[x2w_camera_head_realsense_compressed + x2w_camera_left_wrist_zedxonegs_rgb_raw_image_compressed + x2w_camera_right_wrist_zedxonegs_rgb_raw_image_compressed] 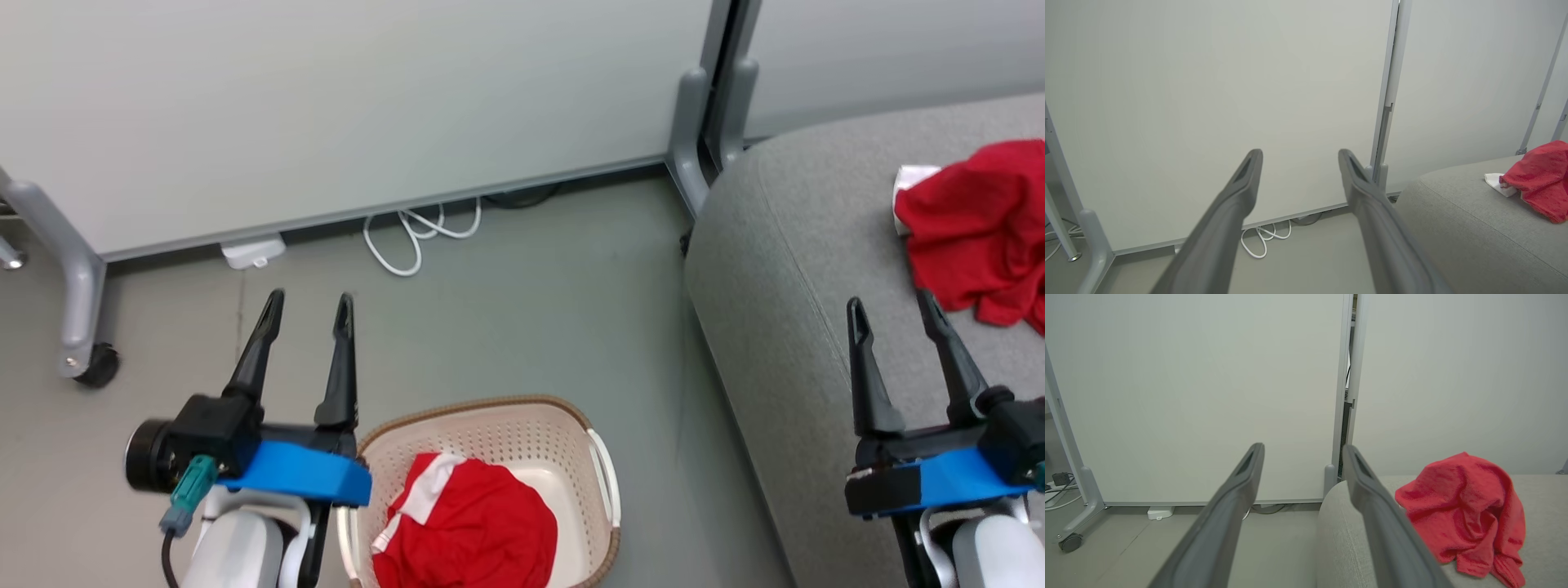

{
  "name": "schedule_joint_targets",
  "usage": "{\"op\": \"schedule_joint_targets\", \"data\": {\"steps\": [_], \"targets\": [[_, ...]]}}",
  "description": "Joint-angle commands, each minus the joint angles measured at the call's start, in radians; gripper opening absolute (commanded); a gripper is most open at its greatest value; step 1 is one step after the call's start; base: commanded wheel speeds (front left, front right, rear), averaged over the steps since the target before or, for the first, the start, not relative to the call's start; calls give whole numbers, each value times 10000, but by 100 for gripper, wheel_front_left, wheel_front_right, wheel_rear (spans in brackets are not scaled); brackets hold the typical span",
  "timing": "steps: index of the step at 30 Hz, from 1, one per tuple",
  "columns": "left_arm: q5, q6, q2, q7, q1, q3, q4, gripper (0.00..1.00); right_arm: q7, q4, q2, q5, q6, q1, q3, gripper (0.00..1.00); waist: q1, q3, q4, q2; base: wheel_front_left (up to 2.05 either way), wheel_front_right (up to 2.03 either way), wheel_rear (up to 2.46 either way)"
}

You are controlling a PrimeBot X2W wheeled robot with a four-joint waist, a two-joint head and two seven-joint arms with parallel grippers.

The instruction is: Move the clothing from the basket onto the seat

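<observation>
One red garment with white stripes (469, 527) lies crumpled in the cream basket (490, 425) on the floor at the bottom centre. A second red garment (980, 229) (1541, 179) (1466, 510) lies heaped on the grey seat (784, 269) (1453, 216) (1339, 535) at the right. My left gripper (309, 304) (1299, 157) is open and empty above the floor, just left of the basket. Over the seat's front edge my right gripper (891, 306) (1302, 451) stands open and empty, just short of the heaped garment.
Pale partition panels (343, 106) on grey wheeled legs (82, 327) stand behind. A white cable (416, 237) and a small white box (253, 251) lie at their foot. Bare grey floor (531, 310) lies between basket, panels and seat.
</observation>
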Motion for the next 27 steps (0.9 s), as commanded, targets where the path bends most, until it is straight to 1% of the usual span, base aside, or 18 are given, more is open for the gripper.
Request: {"op": "schedule_joint_targets", "data": {"steps": [1, 7, 13, 20, 27], "targets": [[37, -45, -24, -41, 196, 104, -9, 100, -31, -10, 10, -75, -1, 208, -7, 100, 3, -411, 350, -1, 0, 0, 0], [353, -195, -260, -35, 1054, 985, -195, 100, -31, 59, 261, -124, -1, 875, 199, 100, 3, -849, 654, -1, 0, 0, 0], [656, -361, -457, -35, 1652, 1543, -273, 100, -31, 271, 428, -153, -1, 1313, 325, 100, 3, -1054, 936, -1, 0, 0, 0], [913, -518, -598, -36, 2038, 1692, -170, 100, -31, 482, 610, -169, -1, 1732, 381, 100, 3, -1181, 1219, -1, 0, 0, 0], [1058, -588, -657, -36, 2102, 1689, 20, 100, -31, 637, 687, -193, -1, 1772, 389, 100, 3, -1187, 1286, -1, 0, 0, 0]]}}
